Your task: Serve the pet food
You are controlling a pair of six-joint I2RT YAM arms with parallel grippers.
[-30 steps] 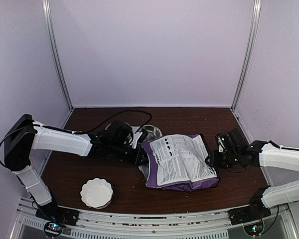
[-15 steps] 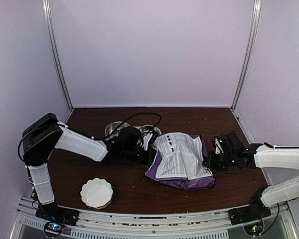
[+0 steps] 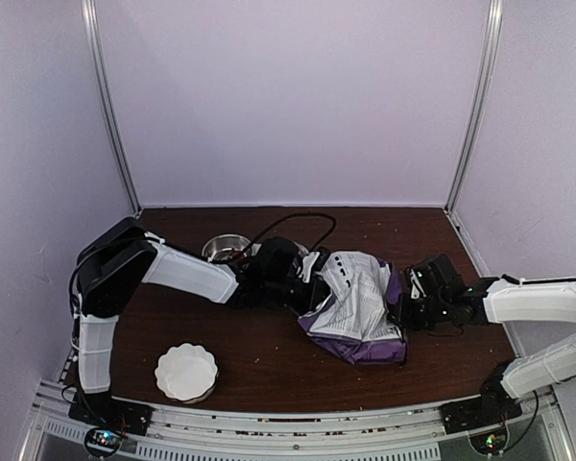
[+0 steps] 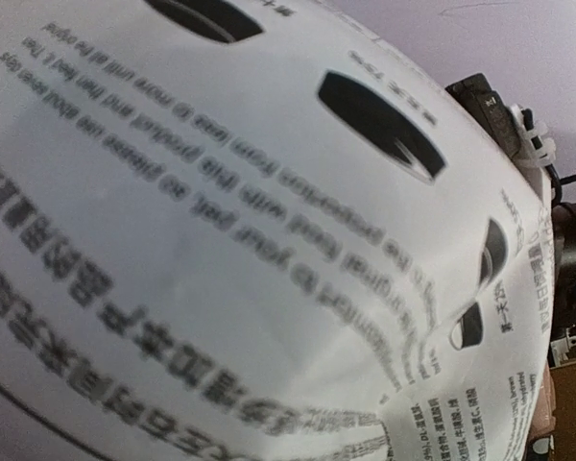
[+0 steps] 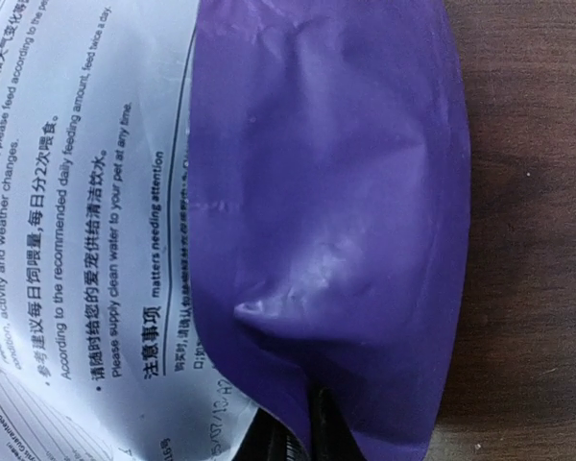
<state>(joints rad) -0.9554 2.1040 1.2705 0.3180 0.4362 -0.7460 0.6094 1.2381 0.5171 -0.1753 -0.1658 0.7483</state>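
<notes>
The purple-and-white printed bag (image 3: 357, 305) stands bunched up and tilted at the middle of the brown table. My left gripper (image 3: 310, 286) is at its left edge. The bag's white printed face (image 4: 269, 240) fills the left wrist view and hides my fingers; its creases run together at the bottom. My right gripper (image 3: 403, 309) is at the bag's right edge. In the right wrist view the gripper (image 5: 307, 423) pinches a fold of the purple side (image 5: 336, 192), with both dark fingers (image 5: 319, 427) showing. No kibble shows.
A white fluted bowl (image 3: 185, 372) sits near the front left. A shiny metal bowl (image 3: 228, 248) stands behind my left arm. A black cable (image 3: 298, 219) loops at the back. A metal rail (image 3: 288, 423) runs along the front edge.
Both grippers have moved inward toward each other. The bag, which lay flat and wide, is now pushed up, narrower and taller. My left arm has reached further right.
</notes>
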